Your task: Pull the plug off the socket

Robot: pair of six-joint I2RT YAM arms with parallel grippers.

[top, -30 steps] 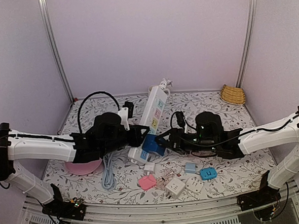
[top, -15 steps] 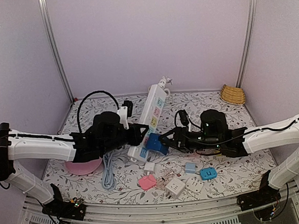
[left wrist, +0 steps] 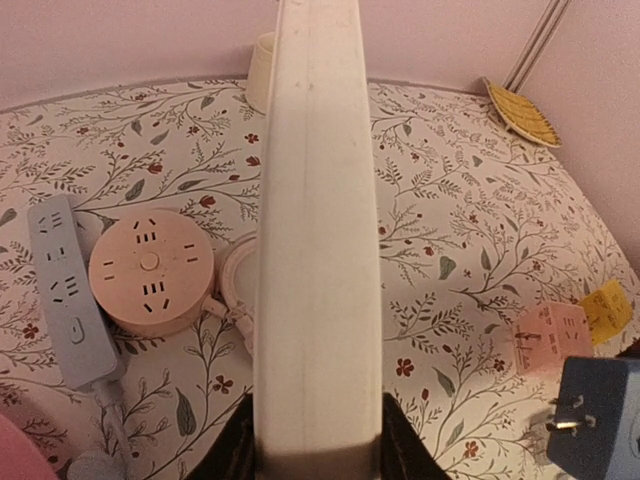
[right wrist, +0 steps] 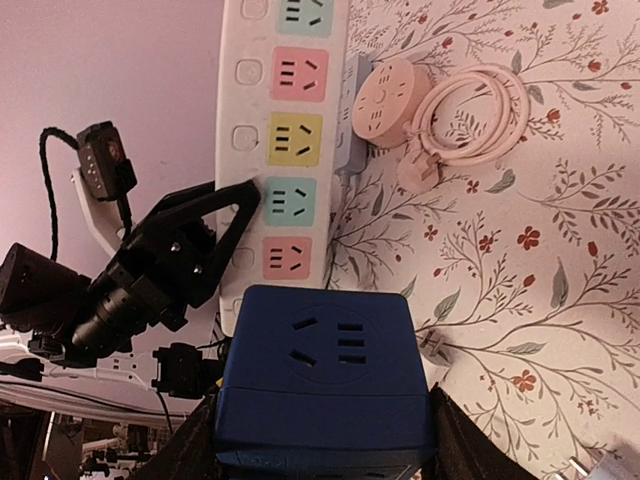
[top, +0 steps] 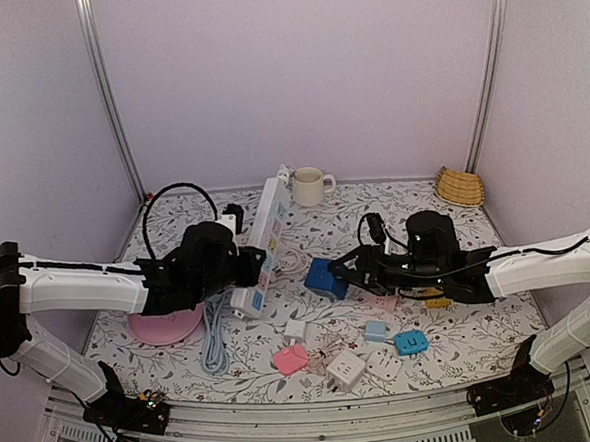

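Note:
The socket is a long white power strip (top: 257, 245) with coloured outlets, and my left gripper (top: 249, 270) is shut on its near end, holding it tilted above the table. In the left wrist view the power strip (left wrist: 315, 250) fills the middle, clamped between my left gripper's (left wrist: 315, 445) black fingers. The plug is a dark blue cube (top: 324, 277), gripped by my right gripper (top: 345, 278) and clear of the strip. Its metal prongs show on the blue plug (left wrist: 600, 415) in the left wrist view. In the right wrist view the blue plug (right wrist: 325, 380) sits between my right gripper's (right wrist: 325, 445) fingers, below the strip (right wrist: 285, 120).
A mug (top: 309, 185) stands at the back and a wicker basket (top: 459, 186) at the back right. A pink plate (top: 166, 330) lies under the left arm. A round pink socket (left wrist: 150, 275), a grey strip (left wrist: 65, 290) and several small adapters (top: 346, 368) lie on the flowered cloth.
The blue plug has come off the strip and moved right with my right gripper. My left gripper swung the strip left, uncovering the mug.

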